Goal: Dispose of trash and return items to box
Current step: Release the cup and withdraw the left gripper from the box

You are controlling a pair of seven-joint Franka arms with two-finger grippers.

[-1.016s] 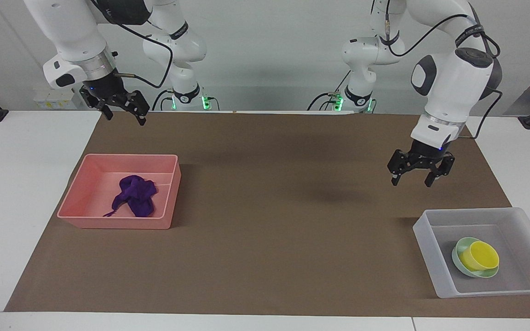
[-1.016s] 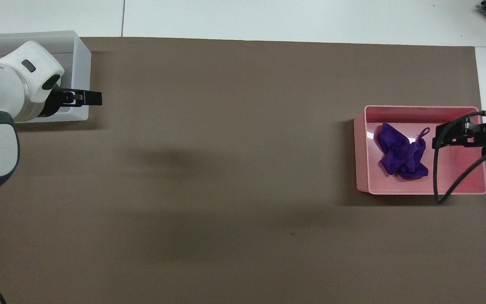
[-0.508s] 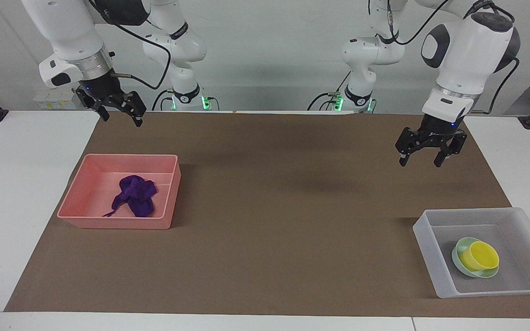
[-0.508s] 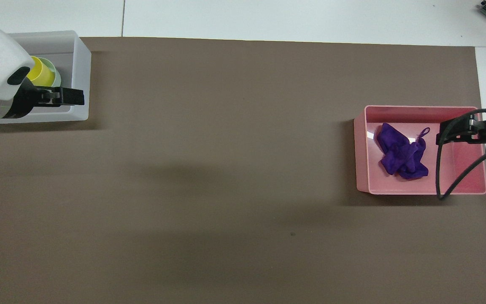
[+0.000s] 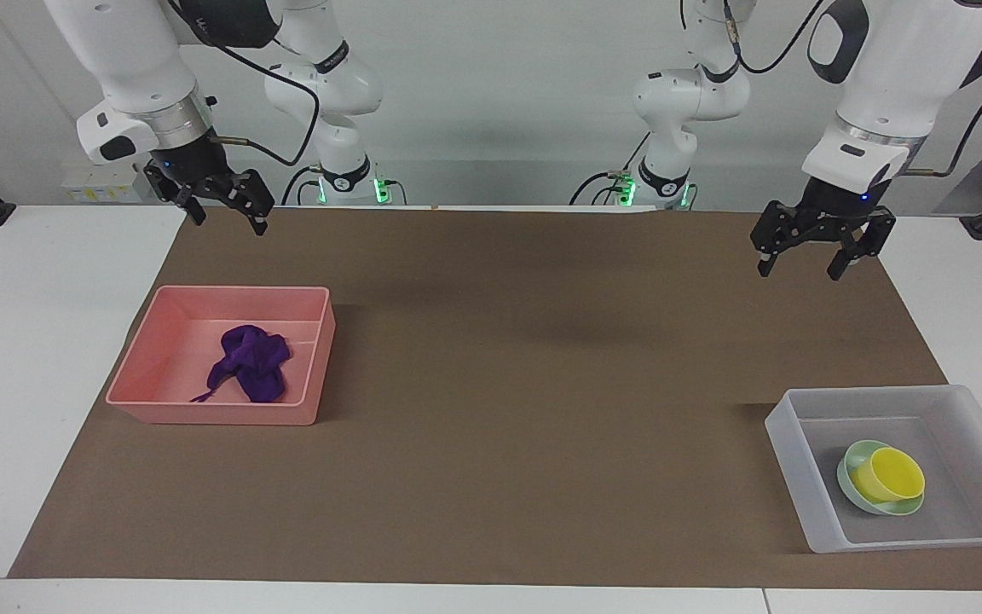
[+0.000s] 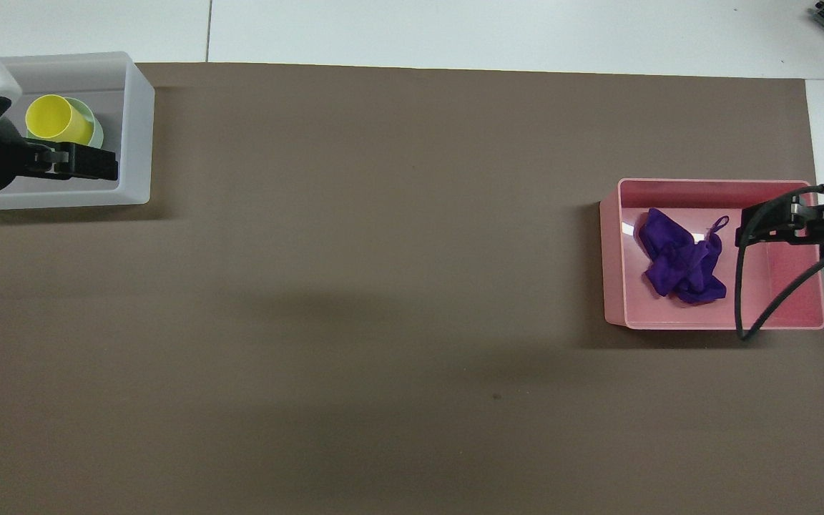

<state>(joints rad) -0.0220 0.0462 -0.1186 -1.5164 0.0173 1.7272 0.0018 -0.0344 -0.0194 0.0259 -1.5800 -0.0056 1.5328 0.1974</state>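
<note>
Sorting appears complete: the soft deep-purple cloth wad (image 5: 250,365) lies in the pink rectangular plastic bin (image 5: 143,358) toward the right arm's end of the surface (image 5: 499,384), while the small yellow plastic cup (image 5: 890,474) rests tilted in the shallow mint-green round bowl (image 5: 851,482) inside the translucent whitish-grey rectangular plastic box (image 5: 798,465) toward the left arm's end. Left gripper (image 5: 823,251) and right gripper (image 5: 222,207) both hang raised over the surface, nearer the robots' edge, jaws apart and empty, a posture judged to be retreat from finished placements. Nothing else sits on the mat between the two bins, so no obstacle is evident.
</note>
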